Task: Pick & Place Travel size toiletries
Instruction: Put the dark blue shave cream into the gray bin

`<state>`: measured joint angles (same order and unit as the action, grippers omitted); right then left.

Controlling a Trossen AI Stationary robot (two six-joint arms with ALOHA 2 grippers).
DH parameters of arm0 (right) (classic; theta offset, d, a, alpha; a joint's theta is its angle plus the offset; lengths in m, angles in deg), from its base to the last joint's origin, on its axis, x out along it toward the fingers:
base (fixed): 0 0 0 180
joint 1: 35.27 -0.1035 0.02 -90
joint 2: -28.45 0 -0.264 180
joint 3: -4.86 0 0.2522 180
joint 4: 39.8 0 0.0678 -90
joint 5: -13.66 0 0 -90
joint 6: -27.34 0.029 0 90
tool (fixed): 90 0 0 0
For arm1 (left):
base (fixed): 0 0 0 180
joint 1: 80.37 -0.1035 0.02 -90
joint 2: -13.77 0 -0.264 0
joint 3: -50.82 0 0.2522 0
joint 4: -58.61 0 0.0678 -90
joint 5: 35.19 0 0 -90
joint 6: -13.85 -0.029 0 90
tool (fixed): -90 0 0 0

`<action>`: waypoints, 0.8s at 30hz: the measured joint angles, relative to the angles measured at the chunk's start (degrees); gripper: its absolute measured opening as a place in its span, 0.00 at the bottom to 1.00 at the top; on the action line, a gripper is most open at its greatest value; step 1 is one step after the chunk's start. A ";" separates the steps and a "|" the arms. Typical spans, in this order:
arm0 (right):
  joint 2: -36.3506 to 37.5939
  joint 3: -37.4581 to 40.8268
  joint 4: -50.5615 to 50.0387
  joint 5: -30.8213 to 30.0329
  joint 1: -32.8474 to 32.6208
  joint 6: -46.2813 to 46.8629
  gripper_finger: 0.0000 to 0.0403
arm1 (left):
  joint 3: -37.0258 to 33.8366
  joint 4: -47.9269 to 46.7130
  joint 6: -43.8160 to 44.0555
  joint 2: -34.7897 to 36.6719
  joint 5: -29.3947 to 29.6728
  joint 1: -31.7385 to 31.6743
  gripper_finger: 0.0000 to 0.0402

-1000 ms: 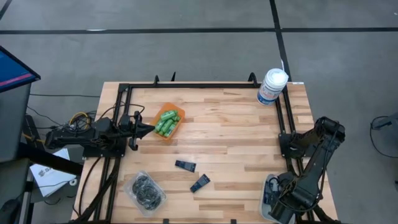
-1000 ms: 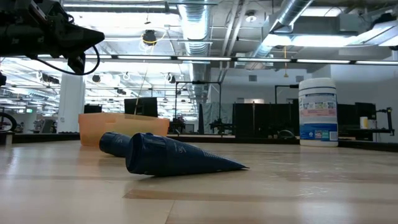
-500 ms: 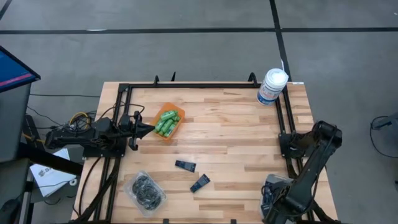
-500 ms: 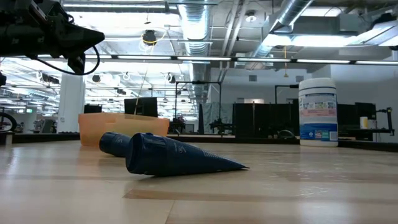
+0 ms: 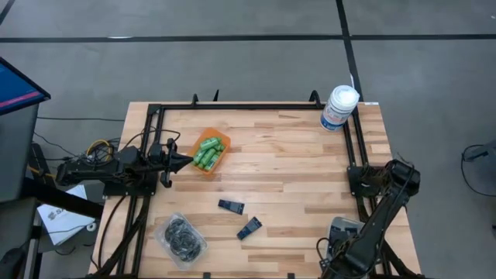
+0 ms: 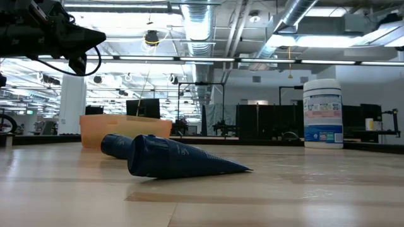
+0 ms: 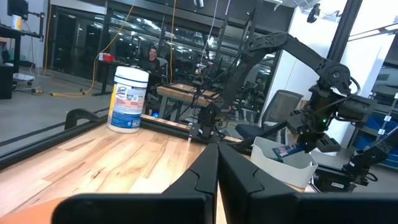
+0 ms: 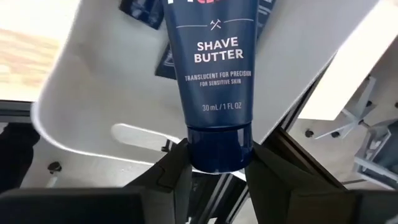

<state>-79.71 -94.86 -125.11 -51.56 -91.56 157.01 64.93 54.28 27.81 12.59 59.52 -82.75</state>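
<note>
My right gripper point(image 8: 219, 163) is shut on a dark navy tube point(image 8: 214, 56) marked "shave butter". It hangs over a white bin point(image 5: 342, 228) at the table's near right corner, where other navy tubes point(image 8: 140, 12) lie. Two more navy tubes point(image 5: 231, 206) point(image 5: 249, 227) lie flat on the wood. A clear packet of black round pieces point(image 5: 180, 236) lies near left. Green bottles point(image 5: 208, 151) fill an orange tray point(image 5: 219, 161). My left gripper point(image 5: 184, 161) waits shut at the table's left edge, beside the tray. My right gripper pinches the tube's round cap point(image 8: 219, 144) between its two fingers point(image 8: 176, 168). The fingers come from above, slanting steeply down. The tube's body points away from the fingers, down into the bin. Whether its flat end touches anything there, I cannot tell.
A large white canister with a blue label point(image 5: 339, 107) stands at the far right corner. A black frame rail point(image 5: 256, 106) runs along the table's far and side edges. Bare wood lies between the tray and the bin.
My right gripper has sunk toward the white bin and moved a little toward the table's near edge, carrying the navy tube with it. The tubes, the packet and the tray on the table have stayed where they were.
</note>
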 joint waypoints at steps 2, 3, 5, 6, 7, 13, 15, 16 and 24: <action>-0.02 0.00 -0.23 0.22 -0.39 0.37 0.28 | -0.01 0.00 0.00 0.00 0.00 -0.01 0.00; -0.01 0.00 -0.26 0.34 -0.77 0.48 0.28 | -0.01 0.00 0.00 -0.01 0.00 -0.01 0.00; 0.00 0.00 0.05 0.38 -1.67 0.58 0.28 | 0.01 0.00 0.00 0.00 0.02 -0.01 0.00; 0.00 0.00 0.41 0.40 -2.16 0.68 0.29 | -0.01 0.01 0.00 -0.01 0.02 -0.01 0.00; 0.00 0.00 0.64 0.44 -2.56 0.69 0.30 | 0.00 0.00 0.00 -0.01 0.02 0.00 0.00; 0.00 0.00 1.02 0.41 -4.13 -3.32 0.33 | -0.01 0.00 0.00 -0.01 0.04 -0.01 0.00; 0.00 0.00 0.91 0.38 -4.04 -5.11 0.32 | 0.01 0.00 0.00 -0.01 0.06 -0.01 0.00; 0.00 0.00 0.86 0.34 -4.02 -5.99 0.31 | -0.01 0.00 0.00 -0.01 0.07 -0.01 0.00; 0.00 0.00 0.68 -0.64 -3.96 -12.65 0.39 | -0.01 0.02 0.00 0.01 0.24 -0.01 0.00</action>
<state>-79.71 -94.86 -124.43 -52.20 -95.52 144.36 64.92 54.31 27.81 12.59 59.76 -82.76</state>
